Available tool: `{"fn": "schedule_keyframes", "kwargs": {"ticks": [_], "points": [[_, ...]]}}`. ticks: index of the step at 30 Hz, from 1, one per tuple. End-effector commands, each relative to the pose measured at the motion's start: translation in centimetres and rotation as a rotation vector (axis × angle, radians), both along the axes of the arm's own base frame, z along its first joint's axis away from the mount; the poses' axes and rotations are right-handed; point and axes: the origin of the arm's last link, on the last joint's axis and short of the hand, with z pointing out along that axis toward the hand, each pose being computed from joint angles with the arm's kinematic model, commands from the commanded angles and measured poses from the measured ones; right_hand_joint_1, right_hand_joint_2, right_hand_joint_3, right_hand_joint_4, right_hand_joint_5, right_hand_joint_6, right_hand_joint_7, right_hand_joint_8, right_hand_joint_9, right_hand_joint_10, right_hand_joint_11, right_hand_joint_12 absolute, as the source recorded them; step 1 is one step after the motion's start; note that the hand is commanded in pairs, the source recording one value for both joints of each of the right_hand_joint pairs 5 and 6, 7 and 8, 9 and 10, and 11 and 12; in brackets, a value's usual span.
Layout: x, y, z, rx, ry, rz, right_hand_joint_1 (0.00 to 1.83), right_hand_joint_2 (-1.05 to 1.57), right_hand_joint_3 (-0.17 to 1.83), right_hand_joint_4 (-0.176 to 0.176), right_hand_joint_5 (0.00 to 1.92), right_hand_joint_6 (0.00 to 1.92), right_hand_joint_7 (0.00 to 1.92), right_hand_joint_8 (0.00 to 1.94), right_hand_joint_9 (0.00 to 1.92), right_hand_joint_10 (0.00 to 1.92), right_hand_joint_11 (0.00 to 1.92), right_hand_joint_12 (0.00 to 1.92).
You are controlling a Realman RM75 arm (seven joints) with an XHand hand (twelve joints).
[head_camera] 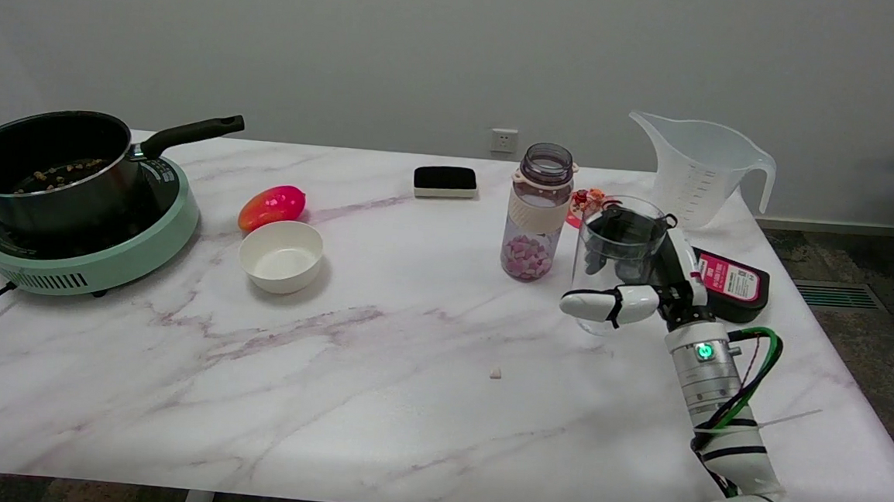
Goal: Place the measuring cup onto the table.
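Far left, a black pot (40, 172) sits on a green hob (90, 256), with something granular in its bottom. Next come a red fruit (272, 205) and, just in front of it, a white bowl (281, 256). Further back lies a black eraser (445, 181). Right of centre stands a bottle (539, 212) part-filled with pink pieces; a small white crumb (495, 373) lies on the worktop (329, 399) nearer you. Your robot hand (635, 290) is wrapped round a clear cup (610, 253), thumb across its near wall and the other digits behind and over the rim, so it is clamped on the cup. The cup's base is held clearly above the worktop. Behind it stand a large jug (700, 169) and a black scale (728, 284). Judged step: final lowering and release. You should confirm the base is seated flat, then spread the digits and withdraw clear of the bottle and jug without tipping the cup.
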Motion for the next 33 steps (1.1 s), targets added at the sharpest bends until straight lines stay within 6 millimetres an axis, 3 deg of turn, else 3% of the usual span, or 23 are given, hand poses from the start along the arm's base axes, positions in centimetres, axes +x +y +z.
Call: {"fn": "schedule_keyframes", "kwargs": {"ticks": [1, 33], "points": [[-2.6, 1.3, -1.6, -0.037, 0.034, 0.03, 1.2, 1.57, 0.24, 0.0, 1.92, 1.92, 1.92, 1.92, 1.82, 1.82, 1.61, 1.61], [-6.0, 1.9, -2.3, -0.091, 0.082, -0.02, 1.18, 1.57, 0.25, 0.0, 1.92, 1.92, 1.92, 1.92, 1.81, 1.81, 1.6, 1.6]]}}
